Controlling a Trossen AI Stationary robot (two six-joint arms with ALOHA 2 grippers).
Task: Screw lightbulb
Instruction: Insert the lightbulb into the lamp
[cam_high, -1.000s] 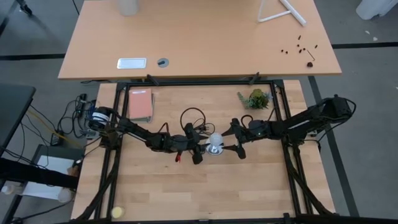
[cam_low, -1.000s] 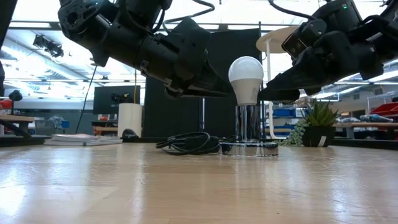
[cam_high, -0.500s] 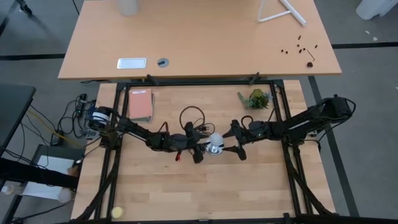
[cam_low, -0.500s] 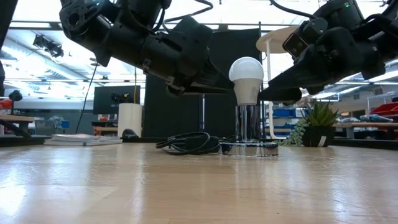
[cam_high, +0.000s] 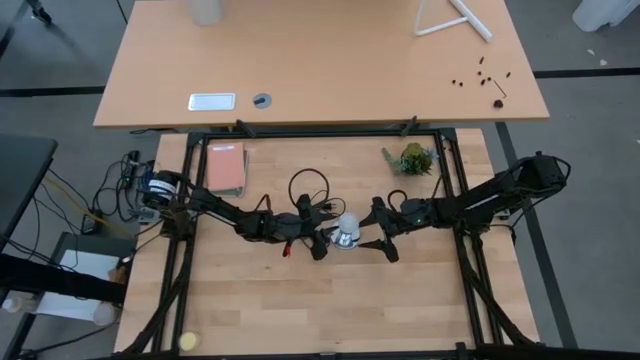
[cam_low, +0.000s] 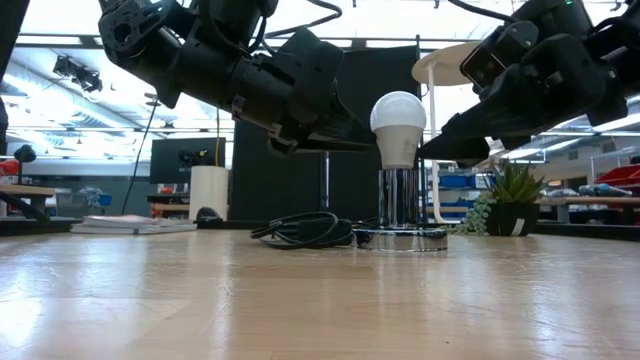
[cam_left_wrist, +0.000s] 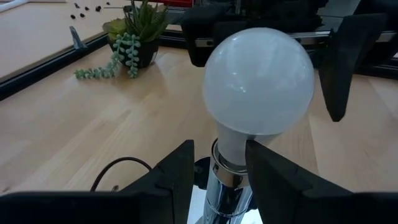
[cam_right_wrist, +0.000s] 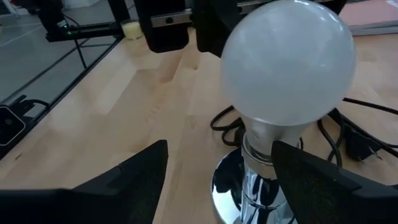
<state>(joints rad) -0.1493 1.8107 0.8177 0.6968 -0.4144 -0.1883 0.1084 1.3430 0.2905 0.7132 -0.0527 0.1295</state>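
Observation:
The white lightbulb (cam_low: 398, 118) stands upright with its screw base in the chrome socket post (cam_low: 398, 198), which rises from a round base disc (cam_low: 400, 238) on the table. My left gripper (cam_left_wrist: 219, 165) comes in level from the table's left, and its open fingers stand on either side of the bulb's neck (cam_left_wrist: 231, 148). My right gripper (cam_right_wrist: 217, 168) comes from the table's right. It is wide open, with its fingers well apart on both sides of the bulb (cam_right_wrist: 287, 62). In the high view the bulb (cam_high: 346, 226) lies between both grippers. My left gripper has one finger (cam_left_wrist: 267, 168) right beside the bulb's neck (cam_left_wrist: 239, 152), level from the table's left; I cannot tell whether it touches. The other finger (cam_left_wrist: 180, 168) stands a little apart from the neck.
A black cord (cam_low: 300, 230) lies coiled on the table behind and left of the socket. A small potted plant (cam_high: 412, 158) stands at the far right and a pink book (cam_high: 226, 168) at the far left. A second table lies beyond.
My right gripper has shifted slightly beside the bulb. The bulb stays upright in the socket.

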